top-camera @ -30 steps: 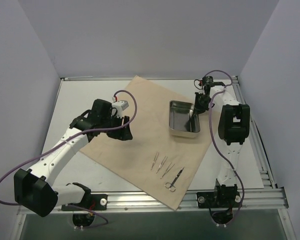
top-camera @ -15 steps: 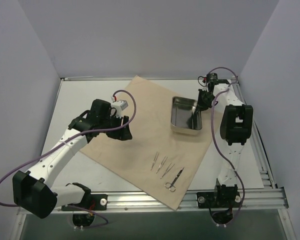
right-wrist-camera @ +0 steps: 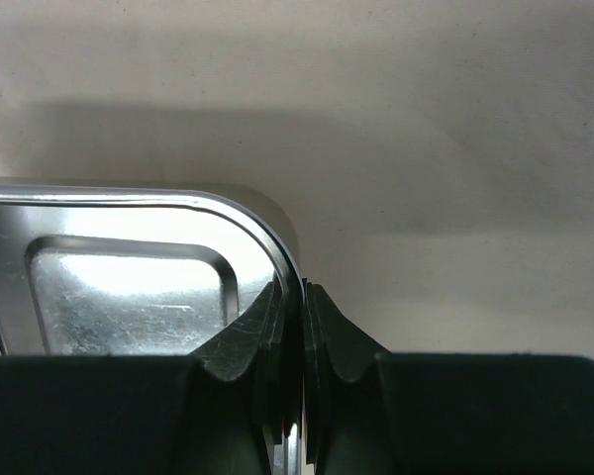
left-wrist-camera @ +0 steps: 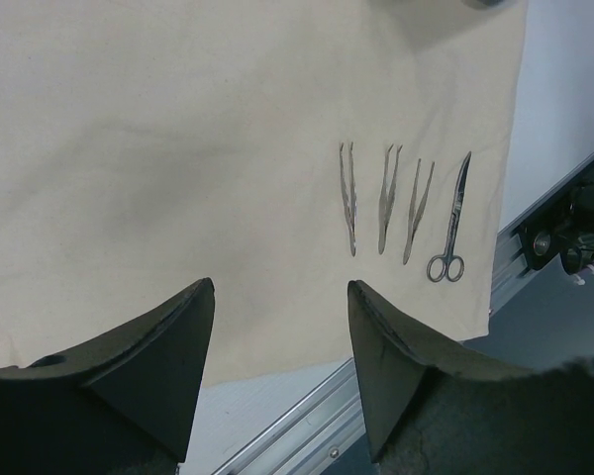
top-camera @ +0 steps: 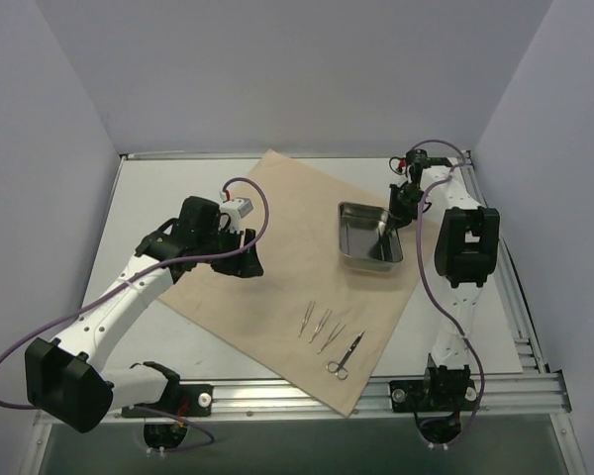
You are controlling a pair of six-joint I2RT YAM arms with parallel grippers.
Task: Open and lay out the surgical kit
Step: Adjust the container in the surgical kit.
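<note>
Looking at the right claw (right-wrist-camera: 299, 297), we find its jaws drawn almost together, with only the thin rim of the tray (right-wrist-camera: 228, 205) between them. Both fingers (right-wrist-camera: 240, 346) press on that rim at a rounded corner, one inside the wall and one outside. From above we place this claw at the far right corner of the tray, which has nothing in it and sits over the right part of the sheet (top-camera: 277, 228), close to the sheet's right edge. Whether its base rests flat on the cloth or is raised a little, we cannot tell. The sheet lies spread out as a large tan square, turned like a diamond on the table (top-camera: 163, 188), its near corner reaching over the front rail (top-camera: 277, 396). The left claw (left-wrist-camera: 277, 297) hangs above the left part of the sheet with its jaws well apart, holding and touching nothing; we see only bare cloth between its fingers. Ahead of it three tweezers (left-wrist-camera: 387, 198) lie side by side, and the scissors (left-wrist-camera: 452, 233) lie just beside them, toward the sheet's edge. All four rest on the cloth near the front, well apart from the tray.
</note>
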